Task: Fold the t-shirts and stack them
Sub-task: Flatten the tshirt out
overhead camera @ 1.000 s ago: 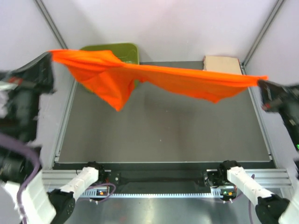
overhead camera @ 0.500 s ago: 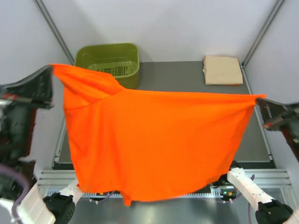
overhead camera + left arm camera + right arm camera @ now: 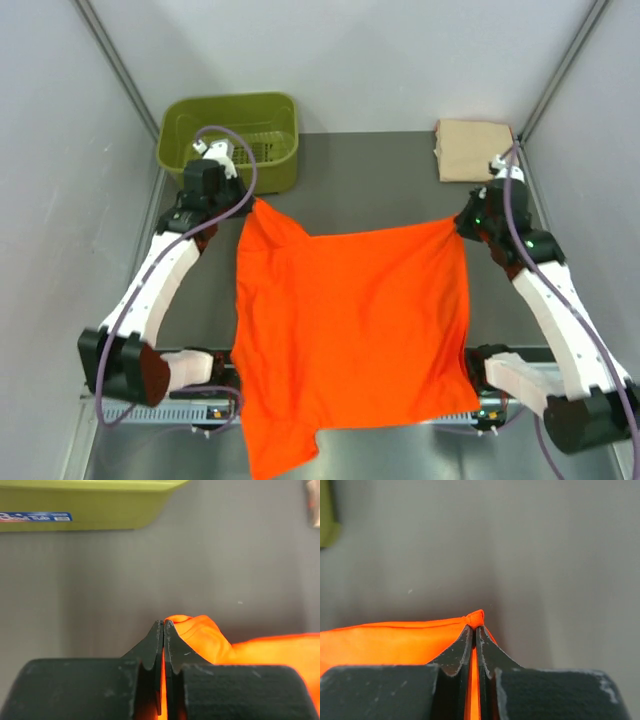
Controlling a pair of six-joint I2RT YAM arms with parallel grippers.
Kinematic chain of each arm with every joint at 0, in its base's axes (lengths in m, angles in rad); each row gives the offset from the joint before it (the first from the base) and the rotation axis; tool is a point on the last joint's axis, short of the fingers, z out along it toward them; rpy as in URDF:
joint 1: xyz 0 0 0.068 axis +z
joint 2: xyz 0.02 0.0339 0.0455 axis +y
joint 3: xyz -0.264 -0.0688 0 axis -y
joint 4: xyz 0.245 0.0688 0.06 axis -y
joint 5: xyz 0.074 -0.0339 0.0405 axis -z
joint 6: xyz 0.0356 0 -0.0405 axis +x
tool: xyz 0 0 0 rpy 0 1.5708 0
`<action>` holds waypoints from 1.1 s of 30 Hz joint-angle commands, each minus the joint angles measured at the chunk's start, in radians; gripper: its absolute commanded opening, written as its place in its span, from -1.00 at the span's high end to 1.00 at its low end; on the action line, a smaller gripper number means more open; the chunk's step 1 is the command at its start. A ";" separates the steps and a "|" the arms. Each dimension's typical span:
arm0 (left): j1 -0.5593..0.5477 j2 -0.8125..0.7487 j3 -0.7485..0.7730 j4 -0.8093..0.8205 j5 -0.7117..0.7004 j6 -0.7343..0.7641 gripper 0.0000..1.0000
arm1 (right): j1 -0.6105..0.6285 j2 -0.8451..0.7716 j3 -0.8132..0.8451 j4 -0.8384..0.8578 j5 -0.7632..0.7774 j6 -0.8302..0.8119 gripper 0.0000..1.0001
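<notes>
Left tool: clamped tight, fingers pressed together on the far-left corner of the orange t-shirt, with a small nub of cloth bunched just past the tips.
Right tool: same on this side, pinched narrow on the far-right corner, a bright tip of fabric poking out between the tips.
Orange t-shirt: spread between the two tools over the middle of the table. The far edge runs from one grip to the other, dipping a little in between. The body looks mostly flat with soft wrinkles, and there is a crease near the left grip. The near hem spills over the near edge and covers the rail between the arm bases, and the near-left corner droops furthest.
Left arm: rises from the near-left base and stretches far and inward, wrist well above the table.
Right arm: mirrors it from the near-right base, elbow out to the right.
Basket: olive-green, in the far-left corner, just beyond the left wrist.
Peach t-shirt: a folded square in the far-right corner, apart from the orange one and just beyond the right wrist.
Open room: a bare strip of table beyond the shirt, between the basket and the peach t-shirt. Narrower strips run down the left and right sides.
</notes>
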 commanded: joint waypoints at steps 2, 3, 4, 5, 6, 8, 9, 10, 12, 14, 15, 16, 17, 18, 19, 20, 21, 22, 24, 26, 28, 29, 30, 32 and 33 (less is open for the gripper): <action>0.006 0.152 0.035 0.290 -0.014 0.060 1.00 | -0.021 0.208 -0.031 0.373 0.044 -0.045 1.00; 0.008 0.234 0.053 0.296 -0.031 0.066 1.00 | -0.029 0.257 -0.015 0.388 0.046 -0.048 1.00; 0.010 0.278 0.096 0.301 -0.034 0.080 1.00 | -0.035 0.306 0.000 0.420 0.044 -0.049 1.00; 0.011 0.317 0.121 0.305 -0.032 0.086 1.00 | -0.043 0.392 0.030 0.439 0.043 -0.049 1.00; 0.013 0.394 0.147 0.316 -0.028 0.093 1.00 | -0.056 0.434 0.050 0.451 0.038 -0.046 1.00; 0.013 0.466 0.229 0.319 -0.016 0.112 1.00 | -0.070 0.564 0.134 0.465 0.018 -0.046 1.00; 0.013 0.527 0.257 0.315 -0.011 0.118 1.00 | -0.078 0.606 0.168 0.461 0.012 -0.049 1.00; 0.014 0.554 0.307 0.312 -0.011 0.127 1.00 | -0.084 0.649 0.204 0.453 0.004 -0.055 1.00; 0.014 0.621 0.349 0.309 -0.009 0.135 1.00 | -0.098 0.750 0.296 0.424 -0.023 -0.060 1.00; 0.017 0.652 0.404 0.295 0.000 0.146 1.00 | -0.103 0.810 0.345 0.415 -0.042 -0.068 1.00; 0.019 0.671 0.426 0.293 -0.003 0.150 1.00 | -0.107 0.821 0.356 0.416 -0.042 -0.072 0.99; 0.020 0.680 0.432 0.296 -0.003 0.152 1.00 | -0.112 0.835 0.368 0.413 -0.040 -0.080 0.99; 0.022 0.689 0.443 0.295 -0.003 0.153 1.00 | -0.116 0.854 0.379 0.411 -0.049 -0.082 0.99; 0.023 0.709 0.452 0.293 -0.005 0.155 1.00 | -0.127 0.865 0.383 0.422 -0.060 -0.086 0.98; 0.026 0.718 0.475 0.286 -0.006 0.161 1.00 | -0.132 0.877 0.393 0.421 -0.066 -0.091 0.96; 0.026 0.726 0.484 0.276 -0.008 0.163 1.00 | -0.135 0.902 0.411 0.418 -0.078 -0.097 0.94; 0.028 0.732 0.490 0.275 -0.009 0.164 1.00 | -0.139 0.914 0.422 0.415 -0.085 -0.104 0.93; 0.028 0.734 0.494 0.273 -0.009 0.164 1.00 | -0.143 0.924 0.433 0.407 -0.088 -0.115 0.91; 0.029 0.729 0.495 0.266 -0.012 0.167 1.00 | -0.152 0.950 0.459 0.382 -0.095 -0.121 0.91; 0.029 0.720 0.494 0.255 -0.012 0.169 1.00 | -0.156 0.970 0.494 0.353 -0.098 -0.128 0.91; 0.029 0.695 0.483 0.246 -0.009 0.167 1.00 | -0.159 0.983 0.524 0.291 -0.092 -0.134 0.91; 0.029 0.685 0.477 0.238 -0.006 0.166 1.00 | -0.161 0.985 0.534 0.263 -0.097 -0.134 0.91; 0.029 0.656 0.454 0.229 -0.003 0.164 1.00 | -0.165 0.990 0.541 0.238 -0.101 -0.135 0.91; 0.028 0.614 0.416 0.230 0.006 0.158 1.00 | -0.169 0.996 0.554 0.168 -0.114 -0.137 0.91; 0.029 0.573 0.371 0.229 0.006 0.152 1.00 | -0.170 0.991 0.548 0.155 -0.114 -0.137 0.91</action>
